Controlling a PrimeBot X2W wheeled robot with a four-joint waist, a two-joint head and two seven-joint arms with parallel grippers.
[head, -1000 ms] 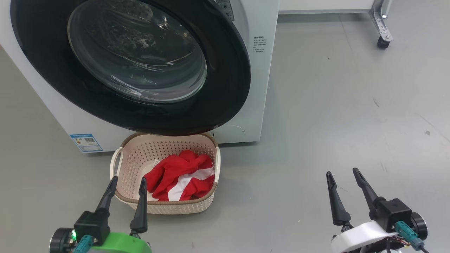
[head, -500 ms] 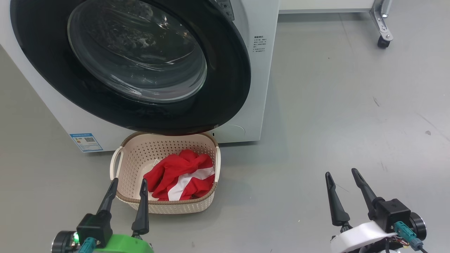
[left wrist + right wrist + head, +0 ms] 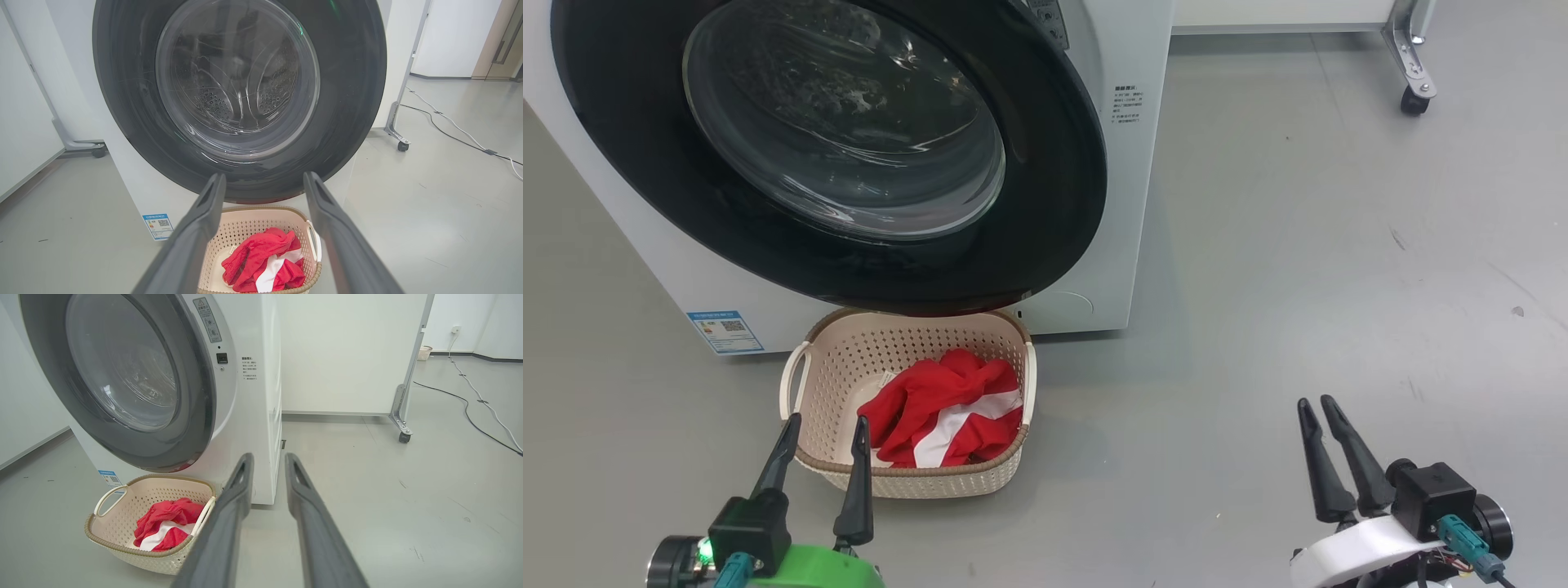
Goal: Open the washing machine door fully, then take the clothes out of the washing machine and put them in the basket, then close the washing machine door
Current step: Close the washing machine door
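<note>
Okay, head view up. The washing machine door (image 3: 1045,188) stands open, swung out from the front of the washing machine (image 3: 1131,204), glossy black rim all round, glass bowl bulging toward me. Through the glass on the left wrist view I see steel drum and no fabric that I can make out.

Down on the grey floor (image 3: 1298,245), the basket (image 3: 907,482) stands just in front of the washer, its back rim tucked under the bottom of the door. The clothes (image 3: 939,408) are in it, a red heap with a white stripe showing, bunched toward my right side of the basket. The small blue label (image 3: 725,331) sits low on the washer front, off the basket's left handle.

Left gripper (image 3: 827,420): fingers spread wide, nothing between them, hovering at the basket's near left corner. The fingertips overlap the rim in the head view, but I can't tell whether they touch it. Its wrist view has the fingers pointing at the door, the basket low between them.

Right gripper (image 3: 1315,401): fingers drawn near each other with a narrow gap, gripping nothing. It is over bare floor, well apart from the basket on the right.

A caster wheel (image 3: 1411,100) on a metal bracket stands far back on the right.
</note>
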